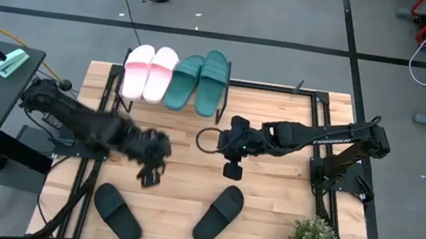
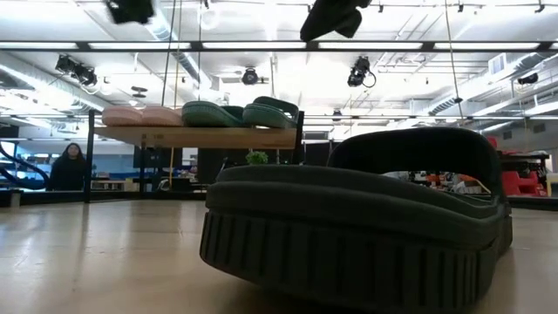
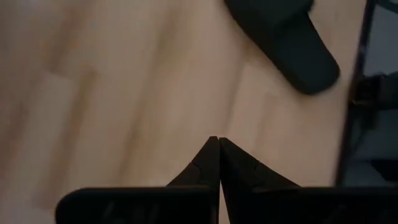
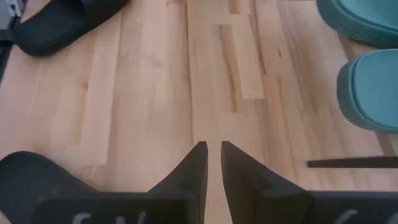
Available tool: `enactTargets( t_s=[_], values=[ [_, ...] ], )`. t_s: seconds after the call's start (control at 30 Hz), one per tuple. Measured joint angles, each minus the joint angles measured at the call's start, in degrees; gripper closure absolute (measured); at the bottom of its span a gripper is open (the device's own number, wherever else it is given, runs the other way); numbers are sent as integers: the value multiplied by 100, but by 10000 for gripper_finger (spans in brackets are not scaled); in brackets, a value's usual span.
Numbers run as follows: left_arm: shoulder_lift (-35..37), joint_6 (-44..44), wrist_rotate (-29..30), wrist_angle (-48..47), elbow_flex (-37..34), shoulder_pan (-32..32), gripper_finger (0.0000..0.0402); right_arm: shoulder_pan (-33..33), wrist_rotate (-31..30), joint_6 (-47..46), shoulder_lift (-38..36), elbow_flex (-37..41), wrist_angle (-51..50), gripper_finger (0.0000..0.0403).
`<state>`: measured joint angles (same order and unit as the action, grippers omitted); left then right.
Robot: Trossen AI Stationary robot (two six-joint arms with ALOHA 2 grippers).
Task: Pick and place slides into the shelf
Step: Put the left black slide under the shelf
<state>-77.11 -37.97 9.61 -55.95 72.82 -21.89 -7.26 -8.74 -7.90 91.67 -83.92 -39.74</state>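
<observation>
Left tool (image 1: 149, 175) hangs over the bench (image 1: 266, 217) with fingers together, empty; right tool (image 4: 213, 155) slightly apart, empty. Pink slides (image 1: 148, 70) and teal slides (image 1: 199, 80) sit on the shelf (image 2: 200, 137); black slides (image 1: 219, 214) lie on the bench.

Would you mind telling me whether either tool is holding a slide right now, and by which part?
Nothing is held. The left tool is shut on nothing above bare wood, and the right tool has only a narrow, empty gap between its fingers.
</observation>
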Motion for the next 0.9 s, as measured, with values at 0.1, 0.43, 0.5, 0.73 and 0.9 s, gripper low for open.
enactTargets(
  t_s=[0.1,0.43,0.5,0.73,0.9],
  values=[
    [-275,-868,22,28,0,-640,393,-124,-207,-4,1,0,36,351],
    [-1536,-2203,-850,-177,-2,-1729,332,-372,-341,-291,1,0,56,351],
    [-1712,-2463,-1405,-207,-2,-1816,307,-412,-342,-398,1,35,101,350],
    [-2045,-3980,-2339,-495,-2,-2129,241,-588,-585,-694,1,654,538,352],
    [-2220,-5004,-2323,-1043,-2,-2379,235,-620,-591,-898,4,1388,1064,352]
  ],
)
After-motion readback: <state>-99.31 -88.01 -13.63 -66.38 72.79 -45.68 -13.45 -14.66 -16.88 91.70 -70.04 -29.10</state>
